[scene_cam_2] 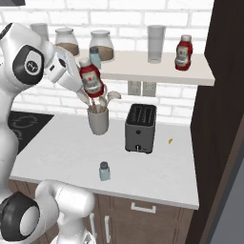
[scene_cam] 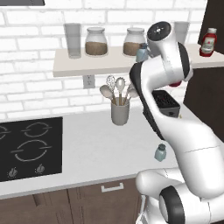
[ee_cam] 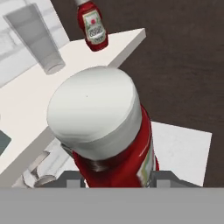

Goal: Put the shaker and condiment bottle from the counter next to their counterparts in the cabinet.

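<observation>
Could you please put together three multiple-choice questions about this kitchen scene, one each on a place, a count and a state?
1. Where does the loose shaker stand?
A. on the counter in front of the toaster
B. inside the utensil holder
C. on the stove

2. How many red condiment bottles are in sight?
A. one
B. two
C. four

3. What is the gripper doing?
A. hanging open
B. pressing the toaster lever
C. holding a condiment bottle

Answers: 1 A, it stands on the counter before the toaster. 2 B, one is held, one stands on the shelf. 3 C, the fingers clamp the bottle's sides.
</observation>
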Available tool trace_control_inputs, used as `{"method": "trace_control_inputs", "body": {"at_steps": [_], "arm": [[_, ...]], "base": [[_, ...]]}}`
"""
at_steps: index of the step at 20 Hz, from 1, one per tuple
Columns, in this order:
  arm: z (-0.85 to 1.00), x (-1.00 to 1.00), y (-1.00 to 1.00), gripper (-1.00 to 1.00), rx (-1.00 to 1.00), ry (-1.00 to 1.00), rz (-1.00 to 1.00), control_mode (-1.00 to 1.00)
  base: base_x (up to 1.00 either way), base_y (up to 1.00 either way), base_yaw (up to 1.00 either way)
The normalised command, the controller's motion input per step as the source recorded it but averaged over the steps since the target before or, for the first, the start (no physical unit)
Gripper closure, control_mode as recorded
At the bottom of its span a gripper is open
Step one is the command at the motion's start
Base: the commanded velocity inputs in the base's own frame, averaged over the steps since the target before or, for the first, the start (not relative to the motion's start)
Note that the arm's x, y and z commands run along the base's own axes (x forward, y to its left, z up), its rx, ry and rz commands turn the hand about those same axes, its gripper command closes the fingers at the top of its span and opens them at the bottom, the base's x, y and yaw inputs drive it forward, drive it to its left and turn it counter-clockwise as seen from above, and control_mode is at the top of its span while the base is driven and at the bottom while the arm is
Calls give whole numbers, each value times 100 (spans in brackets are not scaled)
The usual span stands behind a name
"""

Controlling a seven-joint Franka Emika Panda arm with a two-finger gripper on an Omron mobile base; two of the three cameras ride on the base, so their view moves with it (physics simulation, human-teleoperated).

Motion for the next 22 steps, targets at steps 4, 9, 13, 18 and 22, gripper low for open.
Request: {"method": "trace_control_inputs", "body": {"at_steps": [4,9,13,18,22], "arm": [[27,0,-20,100,-3,-3,1,-100],[23,0,-20,100,-1,-8,7,-100],[19,0,-20,100,0,-9,8,-100],[14,0,-23,100,0,-8,6,-100],[6,6,-23,100,0,-4,3,-100]], "base": [[0,0,0],[0,0,0],[0,0,0],[0,0,0],[0,0,0]]}}
